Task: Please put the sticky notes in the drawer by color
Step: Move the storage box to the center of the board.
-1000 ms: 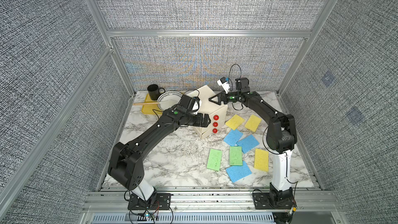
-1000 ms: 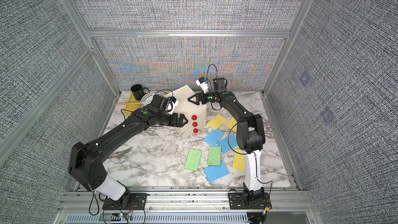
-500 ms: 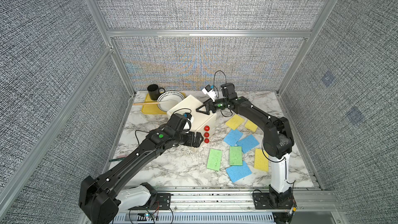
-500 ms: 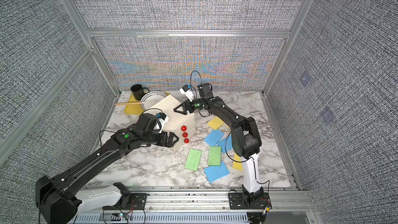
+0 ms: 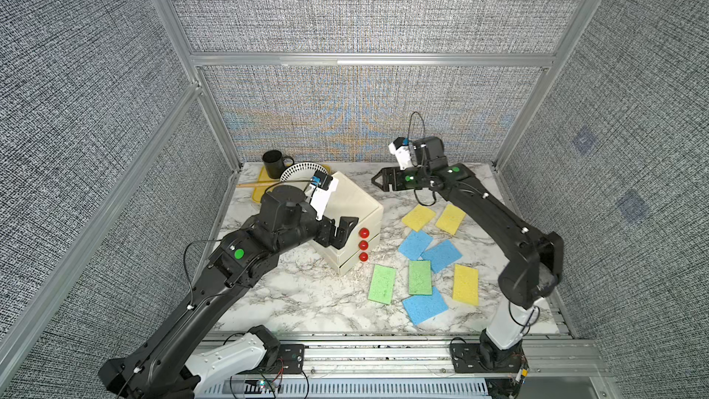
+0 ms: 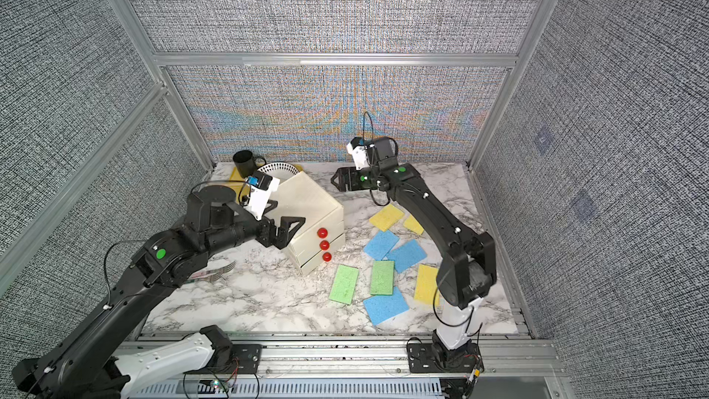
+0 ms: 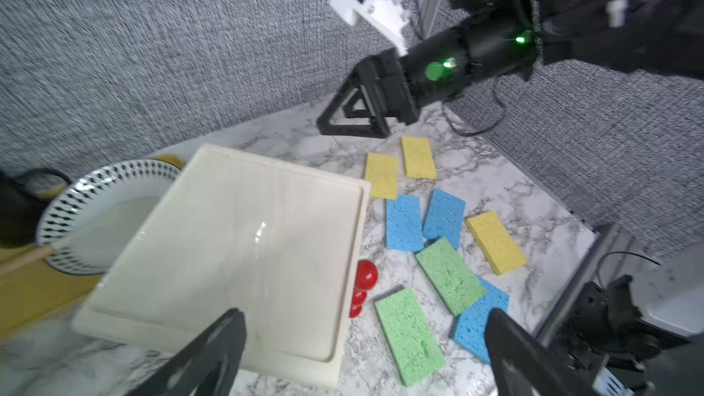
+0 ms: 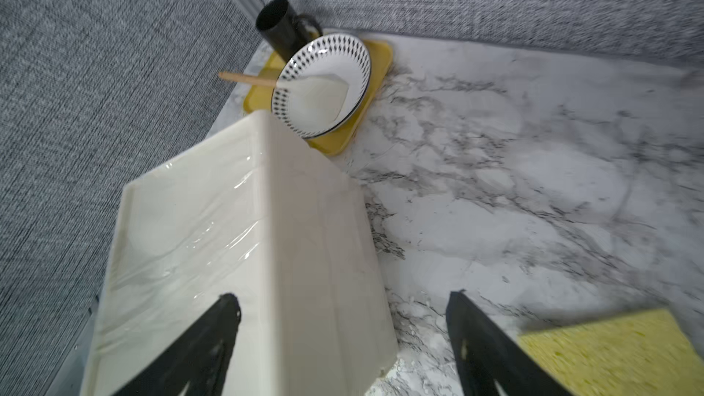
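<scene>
Drawer: cream three-drawer cabinet (image 5: 355, 201) sat angled on the marble desk (image 5: 307, 301). Its red knobs (image 5: 363, 232) faced the notes, and all three drawers looked shut.
Sticky notes: all eight lay flat on the desk on the cabinet's knob side.
Yellow notes (image 5: 418, 217): two were farthest back and one was out past the rest.
Blue notes (image 5: 415, 244): two touched each other and a third sat partly under a green one.
Green notes (image 5: 382, 284): two lay nearest the lowest knob.
Left jaws: spread wide and empty at the cabinet's top edge, on the side facing the notes. Could not tell if they touched it.
Right jaws: spread and empty, in the air off the cabinet's rear corner, clear of it.
Clutter: mug (image 5: 273, 163), plate (image 5: 303, 170) and yellow tray (image 8: 371, 81) sat behind the cabinet.
</scene>
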### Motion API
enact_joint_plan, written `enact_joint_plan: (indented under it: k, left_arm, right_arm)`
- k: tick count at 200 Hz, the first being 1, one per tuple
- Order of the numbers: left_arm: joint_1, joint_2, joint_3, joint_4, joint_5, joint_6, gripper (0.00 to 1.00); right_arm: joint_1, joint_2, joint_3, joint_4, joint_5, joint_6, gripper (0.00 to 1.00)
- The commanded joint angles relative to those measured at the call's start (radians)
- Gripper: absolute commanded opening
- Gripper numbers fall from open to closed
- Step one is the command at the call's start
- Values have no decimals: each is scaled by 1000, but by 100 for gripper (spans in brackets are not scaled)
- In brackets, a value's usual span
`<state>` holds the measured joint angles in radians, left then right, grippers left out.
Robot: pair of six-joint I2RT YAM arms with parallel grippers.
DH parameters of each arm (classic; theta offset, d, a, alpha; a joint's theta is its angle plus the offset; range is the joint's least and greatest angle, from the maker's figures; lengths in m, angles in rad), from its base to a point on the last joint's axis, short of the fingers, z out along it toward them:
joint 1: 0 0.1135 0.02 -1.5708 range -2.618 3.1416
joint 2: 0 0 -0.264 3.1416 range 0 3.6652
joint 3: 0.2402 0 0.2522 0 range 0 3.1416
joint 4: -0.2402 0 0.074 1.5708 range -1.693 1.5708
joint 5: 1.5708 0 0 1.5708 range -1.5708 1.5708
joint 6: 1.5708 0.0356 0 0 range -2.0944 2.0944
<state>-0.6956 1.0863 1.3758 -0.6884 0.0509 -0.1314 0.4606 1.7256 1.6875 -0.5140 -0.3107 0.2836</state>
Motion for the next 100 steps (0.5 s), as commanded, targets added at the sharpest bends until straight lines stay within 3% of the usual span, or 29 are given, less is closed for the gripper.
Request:
enact_joint_plan:
  k: [1,23,56,78,100]
  left_arm:
    - [57,130,106,-89,-56,119,100]
    - [152,251,159,-74,64,116,100]
    - [262,407,228,-65,96,87,100]
    - [322,453,249,-55,135,34,100]
    - [324,468,249,-74,90,68,100]
  right_arm:
    - [0,-122,-113,12,102,108,81]
    - [5,-298,-341,133,68,251,77]
    - [42,-503,-730,466,7,510,61]
    - [72,-454,-758,503,-7,536,54]
    - [113,-358,-700,502,-33,536,52]
